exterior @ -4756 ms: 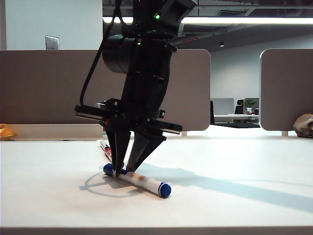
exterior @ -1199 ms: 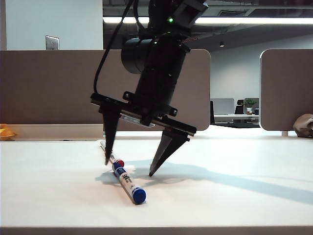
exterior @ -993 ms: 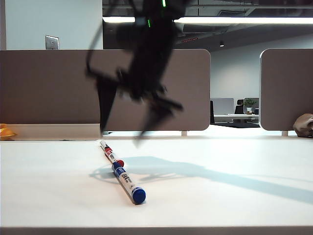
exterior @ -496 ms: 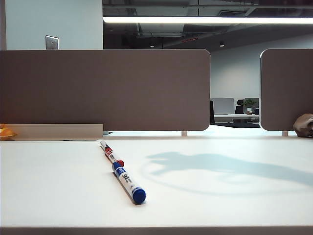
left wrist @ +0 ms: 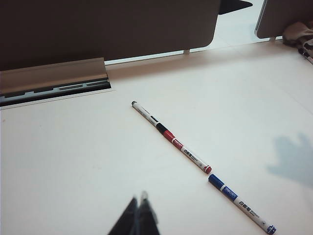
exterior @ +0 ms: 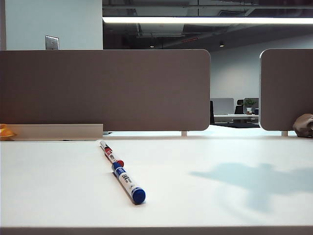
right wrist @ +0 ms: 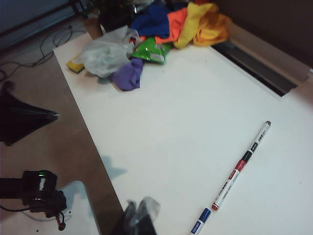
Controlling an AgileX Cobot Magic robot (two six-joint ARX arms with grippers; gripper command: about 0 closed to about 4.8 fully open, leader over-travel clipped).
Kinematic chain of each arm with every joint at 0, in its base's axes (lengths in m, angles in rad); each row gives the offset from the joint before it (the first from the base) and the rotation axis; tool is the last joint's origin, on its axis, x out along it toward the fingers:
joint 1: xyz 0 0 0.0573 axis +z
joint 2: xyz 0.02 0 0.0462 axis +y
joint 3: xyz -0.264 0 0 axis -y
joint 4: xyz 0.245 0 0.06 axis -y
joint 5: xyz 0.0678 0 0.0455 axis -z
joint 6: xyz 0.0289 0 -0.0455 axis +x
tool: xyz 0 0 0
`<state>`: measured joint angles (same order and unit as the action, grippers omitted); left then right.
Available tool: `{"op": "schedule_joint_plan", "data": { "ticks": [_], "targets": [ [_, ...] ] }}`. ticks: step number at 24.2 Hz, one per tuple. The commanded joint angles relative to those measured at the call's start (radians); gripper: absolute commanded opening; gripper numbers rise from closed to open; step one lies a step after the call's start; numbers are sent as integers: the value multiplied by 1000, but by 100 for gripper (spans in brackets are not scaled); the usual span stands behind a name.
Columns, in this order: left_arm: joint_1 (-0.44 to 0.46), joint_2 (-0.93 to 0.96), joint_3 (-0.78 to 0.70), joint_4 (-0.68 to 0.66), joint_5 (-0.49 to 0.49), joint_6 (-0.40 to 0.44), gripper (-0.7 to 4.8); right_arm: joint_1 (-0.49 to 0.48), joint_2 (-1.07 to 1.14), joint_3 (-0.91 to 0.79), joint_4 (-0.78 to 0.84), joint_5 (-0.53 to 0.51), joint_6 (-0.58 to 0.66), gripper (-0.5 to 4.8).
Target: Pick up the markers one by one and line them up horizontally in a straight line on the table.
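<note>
Left pincer (left wrist: 140, 215) and right pincer (right wrist: 141, 215) hang clenched and empty above the tabletop (exterior: 220, 205), where black (left wrist: 145, 112), red (left wrist: 188, 154) and blue markers (left wrist: 242, 204) lie end to end.

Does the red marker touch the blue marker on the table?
Apart. The left wrist view shows bare table between the red marker tip and the blue marker cap.

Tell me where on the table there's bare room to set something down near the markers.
The table is bare right of the marker line, out to its right edge, and left of it. The black marker, red marker and blue marker fill a diagonal strip. The left gripper and right gripper are shut, away from the line. Clutter crowds one far corner in the right wrist view.
</note>
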<state>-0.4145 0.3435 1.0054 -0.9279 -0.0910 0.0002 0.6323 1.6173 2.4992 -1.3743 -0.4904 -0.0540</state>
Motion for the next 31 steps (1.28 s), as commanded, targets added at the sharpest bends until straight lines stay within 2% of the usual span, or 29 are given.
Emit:
{"op": "schedule_joint_plan", "data": {
  "ticks": [1, 2, 3, 5, 10, 15, 19, 23, 26, 31],
  "targets": [
    [0, 0, 2, 24, -2, -47, -5, 0, -70, 0, -7, 27, -17, -2],
    [0, -2, 3, 34, -2, -60, -5, 0, -92, -4, -10, 73, -34, -2],
    [0, -9, 3, 68, 1, -61, -5, 1, -132, -10, -10, 179, -79, -2],
    [0, -29, 2, 139, 0, -61, -5, 2, -183, -10, -10, 264, -85, -2],
    [0, -79, 0, 160, -42, -61, -5, 3, -280, -39, -11, 370, -141, -2],
    [1, -151, -4, 112, -71, -60, -5, 3, -411, -185, -1, 436, -155, -2],
    [1, -192, -14, 63, -74, -60, -5, 3, -544, -382, 80, 455, -155, -2],
    [1, -204, -31, 37, -73, -61, -5, 3, -719, -659, 296, 454, -130, -2],
    [1, -203, -71, 52, -72, -61, -5, 3, -895, -969, 518, 447, -103, -2],
    [1, -205, -151, 89, -66, -61, -5, -5, -1030, -1247, 660, 444, -103, -2]
  ]
}}
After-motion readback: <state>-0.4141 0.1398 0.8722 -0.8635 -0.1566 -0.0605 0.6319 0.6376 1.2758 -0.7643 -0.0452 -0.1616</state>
